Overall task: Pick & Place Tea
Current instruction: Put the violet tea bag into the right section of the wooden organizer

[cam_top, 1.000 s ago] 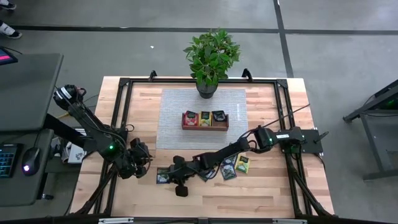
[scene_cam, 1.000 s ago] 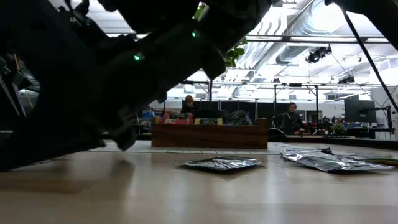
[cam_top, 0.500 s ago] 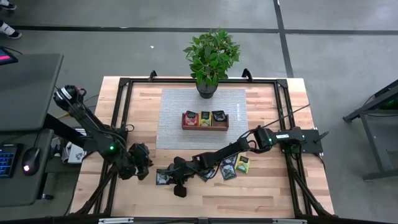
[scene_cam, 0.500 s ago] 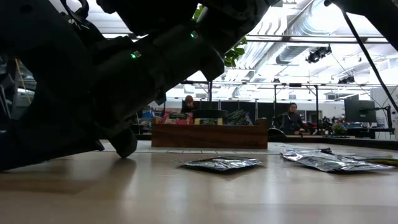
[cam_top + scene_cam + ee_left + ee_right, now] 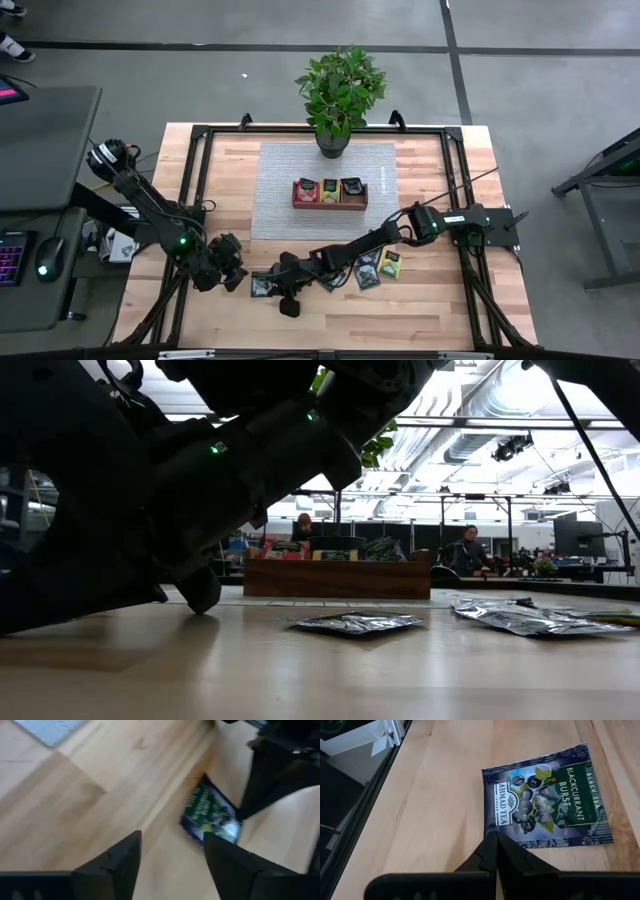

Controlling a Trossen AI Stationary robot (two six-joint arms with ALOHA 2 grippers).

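The blackcurrant sachet (image 5: 546, 795) is lying flat on the bare wood of the surface (image 5: 430, 300), near its front edge and left of the other loose sachets (image 5: 372, 268). It is a thin, square foil packet, dark blue-green with a printed label. Judged from its look, it is very light, flexible and slippery, and it offers no raised edge while it is lying flat. A pinch from above is therefore likely to slide off. The better hold is probably at one edge or corner, with one fingertip pressing the foil so that it buckles upward into the grip. Heavy clamping is unnecessary and risks creasing the packet.

The right gripper (image 5: 495, 851) is reaching across the front of the surface and touching the near edge of the sachet. Its jaws are together, with no foil between them, and must be opened before any grasp.

The left gripper (image 5: 170, 855) is hanging low at the front left, facing the same sachet. Its jaws are apart and holding nothing.

Farther back, the wooden tray (image 5: 329, 203) is sitting on the grey mat (image 5: 275, 195) and already holding sachets in its three compartments. A potted plant (image 5: 338, 95) is standing behind the mat.
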